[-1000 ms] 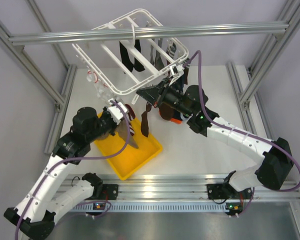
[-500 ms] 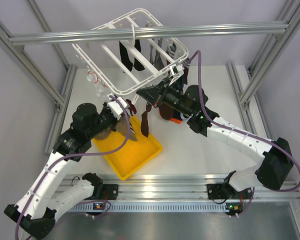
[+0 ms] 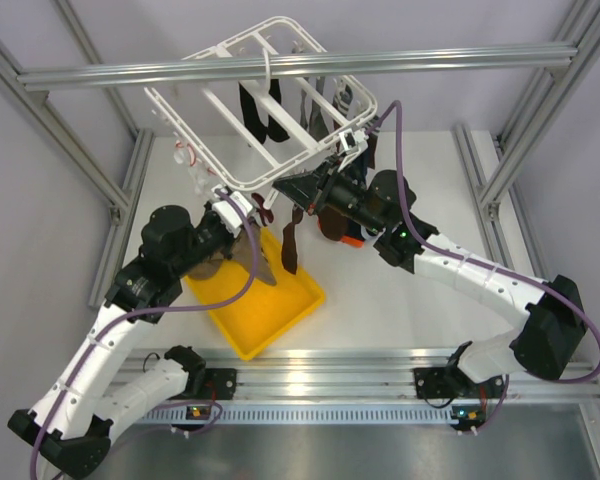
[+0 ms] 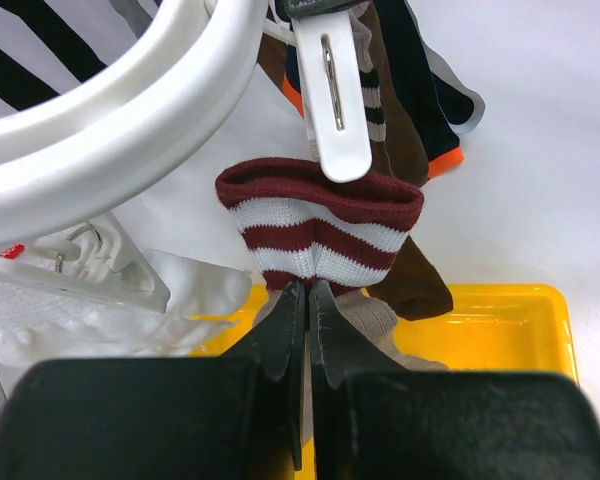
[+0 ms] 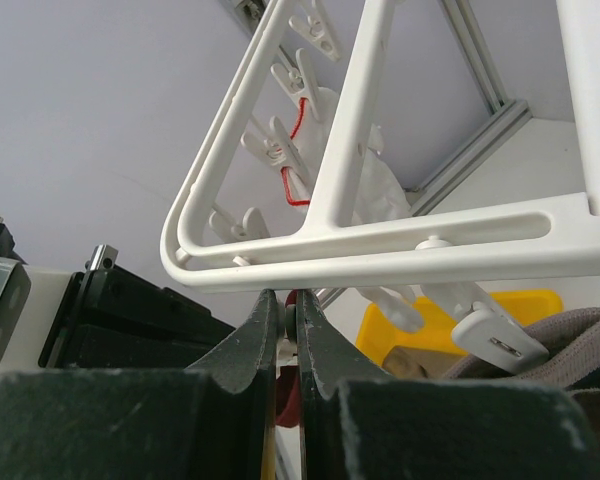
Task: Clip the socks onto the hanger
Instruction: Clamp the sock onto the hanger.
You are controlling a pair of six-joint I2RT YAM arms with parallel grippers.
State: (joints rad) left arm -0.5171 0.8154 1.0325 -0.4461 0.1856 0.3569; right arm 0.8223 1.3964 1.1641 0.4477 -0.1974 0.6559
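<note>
The white hanger [image 3: 248, 184] hangs tilted over the table's back. My left gripper [image 3: 244, 226] is shut on a maroon-and-white striped sock [image 4: 320, 225] and holds its cuff up against a white dangling clip [image 4: 332, 95] under the hanger's rim [image 4: 130, 110]. My right gripper [image 3: 280, 189] is shut on a clip just under the near rim [image 5: 380, 245], with the clip pinched between the fingertips [image 5: 285, 297]. Dark socks [image 3: 262, 112] hang inside the frame. A brown sock [image 3: 292, 245] hangs from the near edge.
A yellow tray [image 3: 285, 305] lies under the left gripper and is empty. Dark socks with orange trim [image 3: 348, 236] lie beside the right wrist. An aluminium crossbar [image 3: 460, 60] runs above the hanger. More empty clips [image 5: 280, 150] hang along the frame.
My left gripper has moved slightly up and back toward the hanger with the striped sock. The right arm has not moved.
</note>
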